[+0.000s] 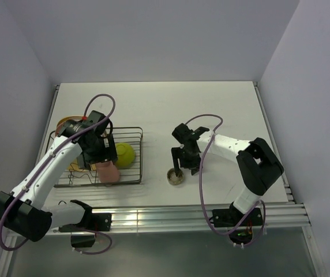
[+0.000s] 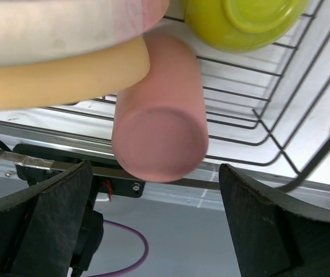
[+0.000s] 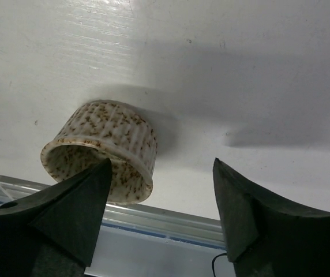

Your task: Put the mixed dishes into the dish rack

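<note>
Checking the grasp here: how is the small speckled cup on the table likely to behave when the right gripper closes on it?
The small speckled cup looks like rigid glazed ceramic: probably stiff, but chippable. Its sloping wall could slip as the open right gripper closes. Being squat, it seems likelier to slide on the smooth table than tip.

White table (image 1: 153,104) boxed by pale lilac walls (image 1: 153,34) — evenly lit.

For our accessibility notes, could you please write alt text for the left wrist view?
A pink cup rests at the near edge of the dish rack, its closed base toward the camera, framed but not touched by the open left gripper. Behind it are an upturned yellow-green bowl and, upper left, the rims of a cream plate and a yellow-orange plate.
</note>
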`<action>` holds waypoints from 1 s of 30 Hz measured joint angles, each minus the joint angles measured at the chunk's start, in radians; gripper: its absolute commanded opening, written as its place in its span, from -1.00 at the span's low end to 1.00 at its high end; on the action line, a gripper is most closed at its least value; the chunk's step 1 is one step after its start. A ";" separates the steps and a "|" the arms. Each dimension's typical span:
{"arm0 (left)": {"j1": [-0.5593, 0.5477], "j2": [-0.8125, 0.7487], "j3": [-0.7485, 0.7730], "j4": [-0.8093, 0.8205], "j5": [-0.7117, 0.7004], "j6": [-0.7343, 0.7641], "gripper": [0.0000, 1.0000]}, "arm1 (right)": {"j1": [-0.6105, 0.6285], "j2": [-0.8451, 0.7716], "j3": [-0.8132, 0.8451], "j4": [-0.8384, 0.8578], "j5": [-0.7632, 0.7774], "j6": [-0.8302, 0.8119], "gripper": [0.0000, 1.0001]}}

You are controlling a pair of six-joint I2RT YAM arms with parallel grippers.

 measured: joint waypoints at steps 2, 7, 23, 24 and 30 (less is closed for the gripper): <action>0.000 -0.012 0.013 -0.003 0.004 -0.008 0.95 | 0.005 0.010 0.000 0.005 0.002 0.005 0.43; 0.000 -0.041 0.085 -0.015 0.048 -0.025 0.94 | 0.035 0.051 0.000 0.023 0.004 0.013 -0.26; 0.000 -0.054 0.388 0.220 0.450 -0.053 0.99 | -0.018 -0.046 0.189 -0.045 -0.236 0.034 -1.00; 0.000 -0.066 0.355 0.265 0.490 -0.058 0.99 | -0.043 -0.068 0.216 -0.031 -0.307 0.042 -1.00; 0.000 -0.132 0.141 0.564 0.698 -0.108 0.98 | -0.130 -0.159 0.219 0.246 -0.753 0.274 -1.00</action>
